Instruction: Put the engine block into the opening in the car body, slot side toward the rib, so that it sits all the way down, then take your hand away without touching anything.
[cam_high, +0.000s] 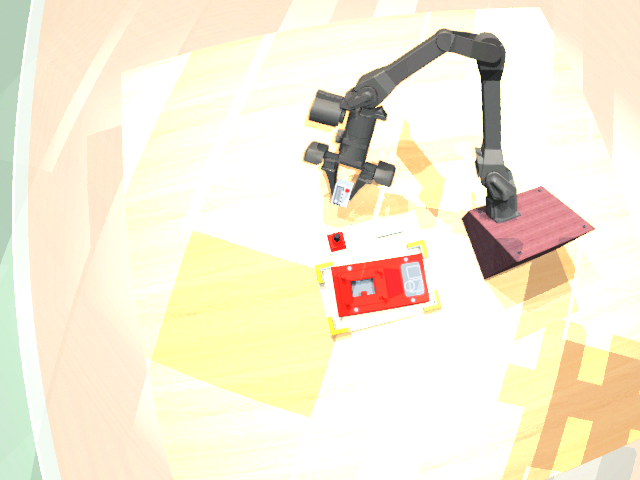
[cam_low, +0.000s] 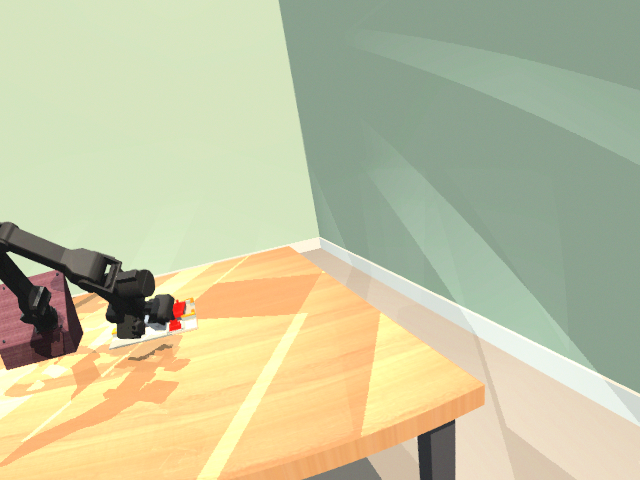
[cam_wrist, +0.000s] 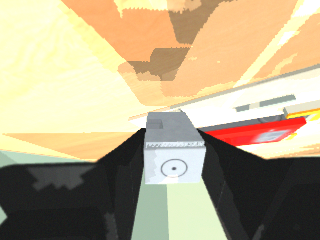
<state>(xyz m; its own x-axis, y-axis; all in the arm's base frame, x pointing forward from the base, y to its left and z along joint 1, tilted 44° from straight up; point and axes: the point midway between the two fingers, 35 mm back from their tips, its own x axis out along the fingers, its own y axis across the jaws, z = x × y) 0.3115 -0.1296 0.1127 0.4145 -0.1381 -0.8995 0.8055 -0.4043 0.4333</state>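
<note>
The gripper (cam_high: 341, 196) (cam_wrist: 173, 140) is shut on the grey engine block (cam_high: 342, 189) (cam_wrist: 174, 155), held in the air beyond the board's far edge in the top view. The arm is tilted, and the block tilts with it. A red dot and small details show on one face; a face with a ringed dot shows in the wrist view. A notch shows at its far left edge there. The red car body (cam_high: 393, 284) (cam_low: 178, 310) (cam_wrist: 225, 137) lies on the white board (cam_high: 361, 248) (cam_wrist: 215, 109). Its opening (cam_high: 363, 284) has a grey floor and a small red rib (cam_high: 363, 293) at the near side. In the exterior view the arm hides the block.
Yellow corner pieces (cam_high: 332, 328) (cam_high: 417, 243) stand around the car body. A red square piece with a black knob (cam_high: 336, 238) stands on the board, between the car body and the gripper. The arm's dark red base (cam_high: 553, 217) (cam_low: 15, 320) is to the right in the top view.
</note>
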